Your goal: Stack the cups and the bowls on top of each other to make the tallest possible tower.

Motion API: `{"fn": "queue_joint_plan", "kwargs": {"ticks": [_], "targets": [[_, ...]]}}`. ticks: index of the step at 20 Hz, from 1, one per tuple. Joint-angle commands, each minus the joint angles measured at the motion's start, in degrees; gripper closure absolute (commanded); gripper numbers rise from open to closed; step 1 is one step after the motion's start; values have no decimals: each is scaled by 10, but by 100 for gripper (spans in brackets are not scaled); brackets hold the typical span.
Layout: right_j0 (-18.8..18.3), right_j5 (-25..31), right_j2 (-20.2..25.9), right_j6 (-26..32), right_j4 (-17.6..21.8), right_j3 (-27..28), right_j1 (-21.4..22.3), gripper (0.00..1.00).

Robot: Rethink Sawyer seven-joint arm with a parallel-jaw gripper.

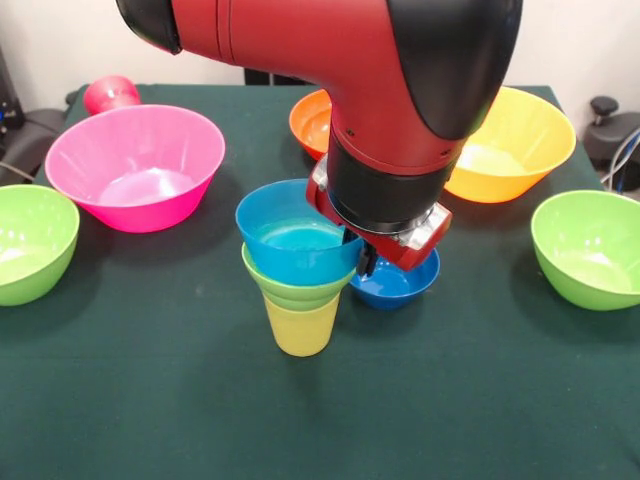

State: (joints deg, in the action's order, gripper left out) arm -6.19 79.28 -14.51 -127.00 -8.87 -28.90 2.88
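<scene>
The tower stands at the table's middle: a pale yellow cup (300,327) at the base, a lime green bowl (296,288) nested in it, and a light blue bowl (297,245) on top. My gripper (366,260) hangs low under the red arm, right at the light blue bowl's right rim. Its fingers straddle that rim. A small dark blue bowl (398,285) sits on the cloth just behind and to the right of the tower, partly under the gripper. The red cup (110,93) is at the far left corner.
A large pink bowl (135,165) sits at the left. A lime green bowl (30,240) is at the left edge and another (590,248) at the right. A yellow-orange bowl (515,145) and an orange-red bowl (310,122) sit behind the arm.
</scene>
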Motion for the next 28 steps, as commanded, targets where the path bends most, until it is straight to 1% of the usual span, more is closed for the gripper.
{"fn": "queue_joint_plan", "kwargs": {"ticks": [1, 4, 9, 16, 28], "targets": [[17, -27, 29, -100, -7, -66, 25, 100], [19, -40, 31, -102, -9, -86, 33, 100], [19, -45, 32, -101, -10, -97, 37, 100], [17, -32, 30, -96, -9, -87, 31, 100], [18, -49, 28, -88, -5, -94, 33, 100]]}}
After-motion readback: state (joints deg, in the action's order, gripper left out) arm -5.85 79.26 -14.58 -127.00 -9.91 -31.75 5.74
